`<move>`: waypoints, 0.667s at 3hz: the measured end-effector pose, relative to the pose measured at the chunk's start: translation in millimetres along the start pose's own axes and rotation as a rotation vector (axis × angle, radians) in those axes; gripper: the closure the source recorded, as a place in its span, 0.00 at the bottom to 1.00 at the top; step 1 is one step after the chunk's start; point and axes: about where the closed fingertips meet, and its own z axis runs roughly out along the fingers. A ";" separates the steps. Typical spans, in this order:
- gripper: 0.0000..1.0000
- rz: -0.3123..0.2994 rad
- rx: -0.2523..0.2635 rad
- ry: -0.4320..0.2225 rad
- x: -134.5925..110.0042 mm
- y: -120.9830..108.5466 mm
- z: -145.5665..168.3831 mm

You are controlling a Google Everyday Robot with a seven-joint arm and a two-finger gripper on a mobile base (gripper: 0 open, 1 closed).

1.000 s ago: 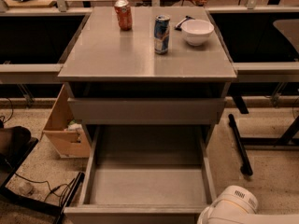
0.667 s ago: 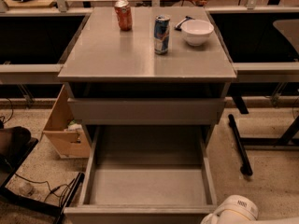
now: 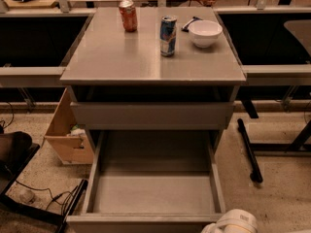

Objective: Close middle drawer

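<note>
- Camera view: the middle drawer [image 3: 153,195] sticks far out of the desk [image 3: 121,57], toward the camera. Its long side runs left to right.
- The claw [image 3: 234,223] sits low at the bottom right, just beside the drawer's front right corner. It is shut, but I cannot tell if it holds anything.
- I think the drawer needs a straight push back in.

Gripper [image 3: 233,223]: 1 unit, seen only in part at the bottom edge of the view, right of centre. Colour white to cream. Surface smooth, slightly glossy. Shape rounded and domed. 1 curved grey seam runs across the top, dividing it into 2 bands.
</note>
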 end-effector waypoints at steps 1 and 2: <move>1.00 -0.044 0.018 -0.042 -8.8 -4.3 28.0; 1.00 -0.093 0.052 -0.069 -16.1 -7.5 49.3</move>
